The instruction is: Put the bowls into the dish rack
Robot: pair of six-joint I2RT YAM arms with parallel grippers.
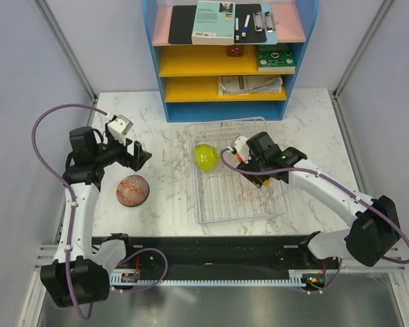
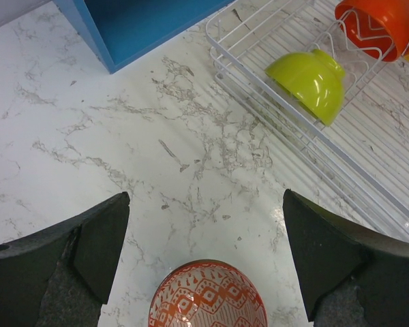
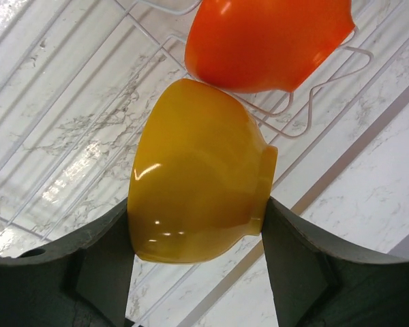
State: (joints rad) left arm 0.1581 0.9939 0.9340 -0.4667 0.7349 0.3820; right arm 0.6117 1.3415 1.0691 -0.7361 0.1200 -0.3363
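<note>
- Patterned bowl [image 1: 133, 191] lies on the table [image 1: 170, 136] left of the rack [image 1: 240, 204]: glazed, likely slippery and breakable; grip across its sides.
- Left gripper [image 2: 204, 225] hangs wide open above it.
- Right gripper [image 3: 198, 235] clamps a yellow bowl [image 3: 194, 170] over the rack.

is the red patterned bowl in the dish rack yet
No, the red patterned bowl sits on the marble table, to the left of the dish rack and apart from it.
</note>
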